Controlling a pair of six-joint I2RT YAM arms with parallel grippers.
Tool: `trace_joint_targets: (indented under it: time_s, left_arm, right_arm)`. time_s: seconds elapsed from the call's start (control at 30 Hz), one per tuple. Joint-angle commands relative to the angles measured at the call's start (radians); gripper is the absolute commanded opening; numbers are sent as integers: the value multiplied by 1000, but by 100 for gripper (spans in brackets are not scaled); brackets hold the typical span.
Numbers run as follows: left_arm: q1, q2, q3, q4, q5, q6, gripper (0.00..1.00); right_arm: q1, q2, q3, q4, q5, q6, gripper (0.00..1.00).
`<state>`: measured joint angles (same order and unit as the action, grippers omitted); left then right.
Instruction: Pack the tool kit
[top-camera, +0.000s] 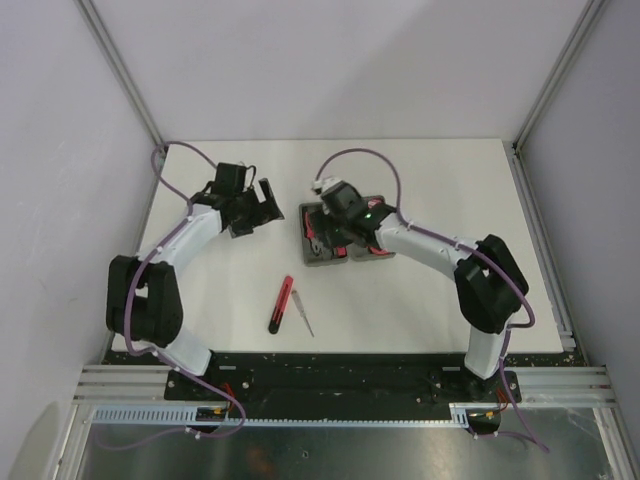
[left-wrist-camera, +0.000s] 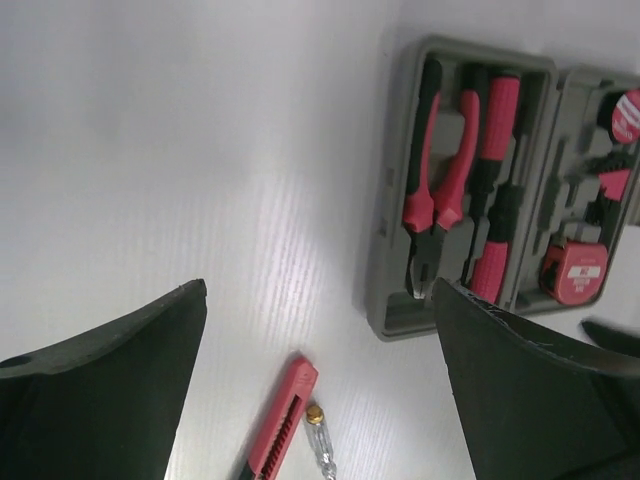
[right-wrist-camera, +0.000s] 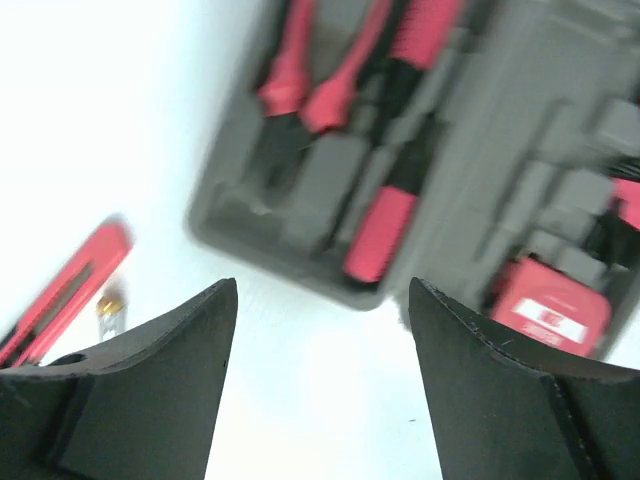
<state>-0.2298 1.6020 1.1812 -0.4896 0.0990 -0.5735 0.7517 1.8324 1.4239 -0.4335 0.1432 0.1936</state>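
Your left gripper (left-wrist-camera: 320, 290) and right gripper (right-wrist-camera: 323, 285) both stand wide, holding nothing. The tool kit (left-wrist-camera: 388, 290) lies open on the worktop (top-camera: 430, 300), a red cutter (top-camera: 281, 304) nearby.

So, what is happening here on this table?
A tool kit is being packed by a robot. The grey case lies open with pliers, screwdrivers and a tape measure in its recesses. A red utility knife and a thin screwdriver lie outside it. Both claws are open and empty: the right claw over the case, the left claw beside it.
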Motion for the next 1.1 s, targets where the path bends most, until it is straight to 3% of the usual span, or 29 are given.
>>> trace_joint_targets:
  time_s: [0.0,0.3,0.5,0.77,1.07]
  left_arm:
    - [34,-79,-4,-11,-87,27,99]
    - [174,-126,-17,-20,-65,-17,99]
    - [206,-139,-41,-20,-45,-50,99]
    - [217,-131,-57,-20,-29,-53,99]
    - [221,-124,-60,-20,-23,-46,100]
  right_arm:
    - [118,5,31,-51,-46,-123,74]
    - [225,70,38,-77,-291,-171,70]
    - [256,164,74,-131,-375,-188,59]
    - [275,246,130,-131,-382,-220,55]
    - [304,320,200,-181,-233,-171,54]
